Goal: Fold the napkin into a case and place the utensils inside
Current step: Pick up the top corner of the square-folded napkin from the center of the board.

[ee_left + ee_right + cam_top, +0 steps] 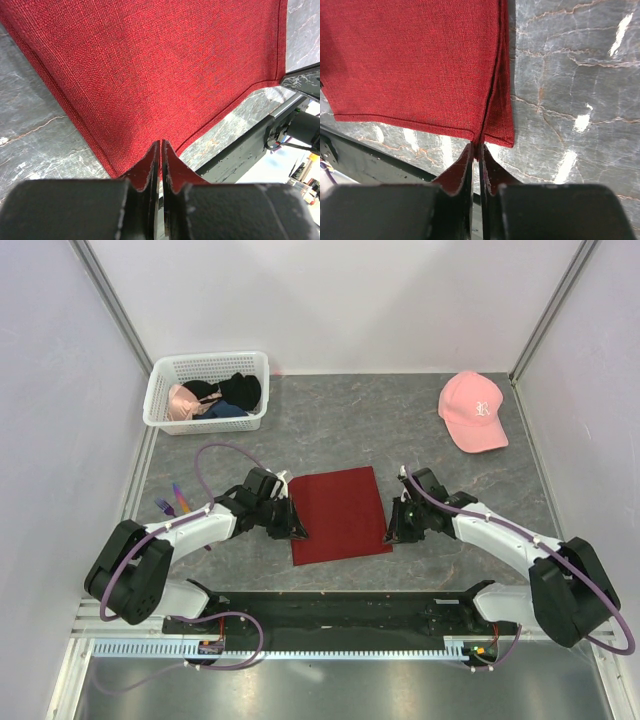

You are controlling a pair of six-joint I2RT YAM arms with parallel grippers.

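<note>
**Top view.** The napkin (340, 512) is lying flat at the middle of the tabletop (420, 430), between the left arm (200, 525) and the right arm (500, 530). The left jaws are meeting its near left corner and the right jaws its near right corner. It is looking close to square, so no long axis is standing out. It is sitting slightly skewed, with the near left corner reaching closer to the arm bases than the near right one. A basket (205, 390) and a pink cap (473, 410) are resting well apart from it at the far side.

**Left wrist view.** The left jaws are pressing shut on top of the napkin (150, 65) near the corner, and the cloth is fanning away from them.

**Right wrist view.** The right jaws are pinching the napkin (410, 60) at its near edge, just beside the corner. A narrow strip (506, 100) is running along the side there; it is the lower layer showing past the upper one.

**Step in hand, as judged.** Whether the first fold is just starting or already made cannot be told, but the right jaws are probably adjusting the upper layer. The upper layer is best drawn level toward the edge of the lower one, keeping the cloth lightly taut. Hems should be matching before the right grip is released.
</note>
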